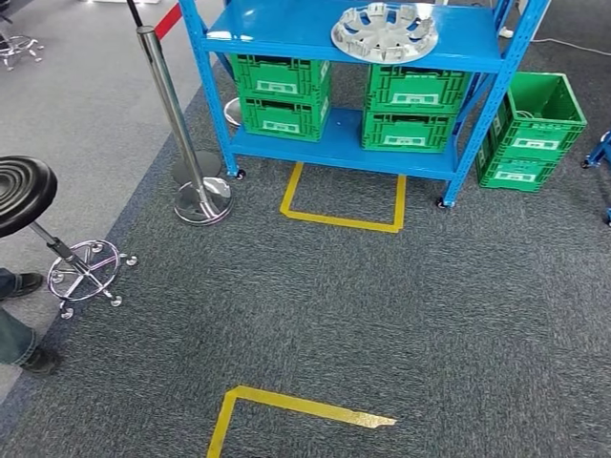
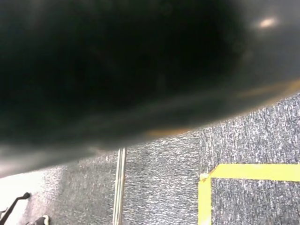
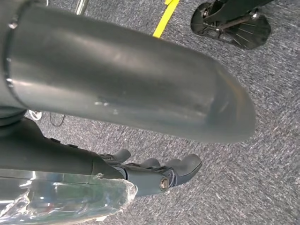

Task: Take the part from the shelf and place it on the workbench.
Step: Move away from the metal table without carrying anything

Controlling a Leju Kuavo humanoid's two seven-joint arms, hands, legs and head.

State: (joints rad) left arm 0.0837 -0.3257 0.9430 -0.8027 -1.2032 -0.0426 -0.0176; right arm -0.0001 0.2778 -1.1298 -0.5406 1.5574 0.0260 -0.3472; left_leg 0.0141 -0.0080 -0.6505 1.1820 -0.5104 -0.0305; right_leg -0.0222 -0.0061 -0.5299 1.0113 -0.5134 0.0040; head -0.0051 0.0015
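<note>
A silver wheel cover [image 1: 385,31], the part, lies flat on the upper board of the blue shelf [image 1: 288,43] ahead of me in the head view. In the right wrist view my right hand [image 3: 159,173] hangs over the grey carpet. Its thick grey thumb [image 3: 123,75] and dark fingers [image 3: 183,165] are stretched out with nothing in them. In the left wrist view a dark blurred shape lies close to the lens and I cannot make out the left hand's fingers in it.
Green crates [image 1: 284,95] stand on the shelf's lower board and two stacked crates sit on the floor to its right. A chrome barrier post [image 1: 180,124], a black stool [image 1: 22,191] and a person's shoes [image 1: 29,358] are at the left. Yellow tape [image 1: 342,219] marks the carpet.
</note>
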